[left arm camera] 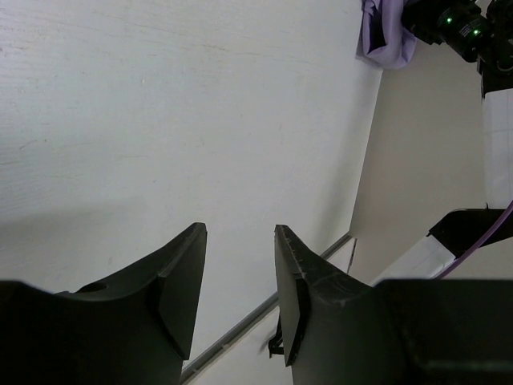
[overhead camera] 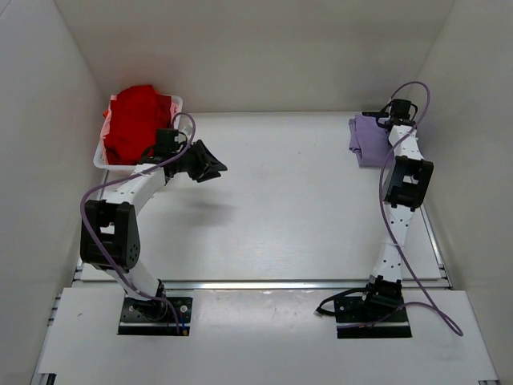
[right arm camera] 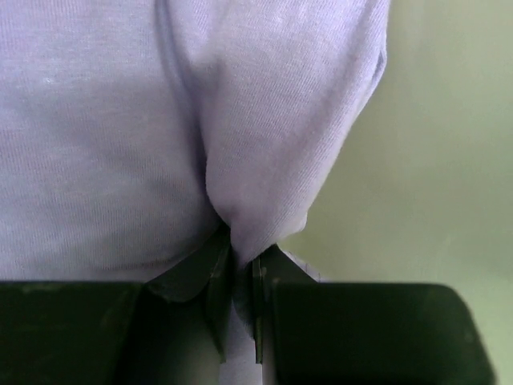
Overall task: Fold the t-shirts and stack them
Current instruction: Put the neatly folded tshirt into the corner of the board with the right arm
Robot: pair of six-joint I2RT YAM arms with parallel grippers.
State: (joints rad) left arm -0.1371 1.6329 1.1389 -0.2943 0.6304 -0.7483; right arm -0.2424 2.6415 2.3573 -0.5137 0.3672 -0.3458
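Top external: red t-shirt (overhead camera: 135, 120) sits bunched in the white tray (overhead camera: 179, 102) at the far-left corner of the table (overhead camera: 296, 208), with cloth heaped above the rim. Lavender t-shirt (overhead camera: 365, 143) lies far right on the table, close to the right wall, in a compact, roughly folded pile. The two shirts are well apart, on opposite sides

Left gripper (overhead camera: 216, 166) hangs just beside the tray's near-right corner, pointing toward table centre and off the surface, its shadow on the table below. Left wrist view: left gripper (left arm camera: 240, 233) has its jaws apart, with only bare table showing through the gap and no cloth touching. The lavender shirt (left arm camera: 385, 36) is visible far off at the top right

Right gripper (overhead camera: 373, 119) is at the far edge of the lavender shirt. Right wrist view: right gripper (right arm camera: 240, 261) has its jaws together, clamped on a pinch of lavender cloth (right arm camera: 104, 136). The fabric puckers into a fold running up from the fingertips, near the shirt's right-hand edge
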